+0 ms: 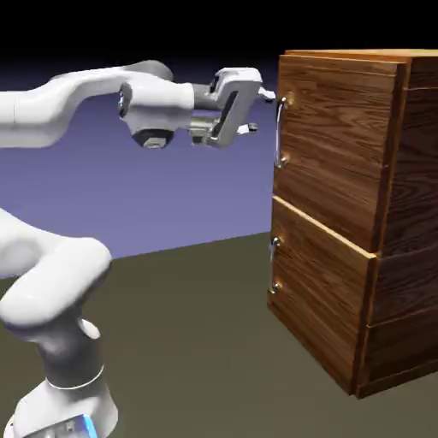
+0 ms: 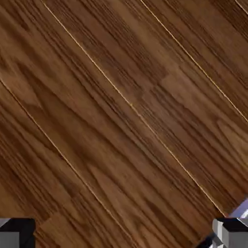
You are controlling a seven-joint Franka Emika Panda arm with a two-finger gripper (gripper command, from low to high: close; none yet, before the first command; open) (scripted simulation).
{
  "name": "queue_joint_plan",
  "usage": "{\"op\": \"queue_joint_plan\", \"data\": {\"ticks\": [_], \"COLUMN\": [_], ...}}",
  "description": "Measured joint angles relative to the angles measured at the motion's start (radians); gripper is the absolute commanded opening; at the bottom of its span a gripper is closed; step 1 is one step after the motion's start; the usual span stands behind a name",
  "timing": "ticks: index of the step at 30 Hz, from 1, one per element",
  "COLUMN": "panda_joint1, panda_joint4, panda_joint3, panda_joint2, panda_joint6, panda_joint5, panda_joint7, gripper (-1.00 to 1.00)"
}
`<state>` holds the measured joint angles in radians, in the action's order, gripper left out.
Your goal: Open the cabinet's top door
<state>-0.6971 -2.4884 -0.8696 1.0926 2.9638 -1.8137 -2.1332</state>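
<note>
The cabinet (image 1: 409, 222) of reddish-brown grained wood stands at the exterior view's right. Its top door (image 1: 338, 150) looks shut, and a vertical silver bar handle (image 1: 280, 130) runs along its left edge. My gripper (image 1: 263, 111) is open and level with that handle, just left of it; whether a fingertip touches the bar I cannot tell. In the hand view the door's wood (image 2: 121, 111) fills the picture. My gripper (image 2: 123, 235) shows there only as two grey fingertips (image 2: 17, 233) in the bottom corners, far apart. A silver glint (image 2: 242, 211) sits by the right tip.
Below the top door is a lower panel (image 1: 321, 299) with its own handle (image 1: 274, 267). The arm's base (image 1: 64, 376) rises from the lower left. The dark floor (image 1: 197, 342) lies between the base and the cabinet.
</note>
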Motion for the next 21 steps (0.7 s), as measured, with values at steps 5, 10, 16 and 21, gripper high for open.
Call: {"op": "queue_joint_plan", "data": {"ticks": [5,10,16,21], "panda_joint1": [-0.085,-0.170,-0.269,-0.405], "panda_joint4": [0.039,0.077,0.130,0.222], "panda_joint3": [-0.104,-0.209,-0.295,-0.340], "panda_joint2": [0.063,0.125,0.167,0.158], "panda_joint6": [-0.009,-0.018,-0.035,-0.077], "panda_joint5": [-0.217,-0.435,-0.600,-0.636], "panda_joint7": [-0.167,-0.334,-0.452,-0.447], "gripper": [0.00,0.00,0.00,-1.00]}}
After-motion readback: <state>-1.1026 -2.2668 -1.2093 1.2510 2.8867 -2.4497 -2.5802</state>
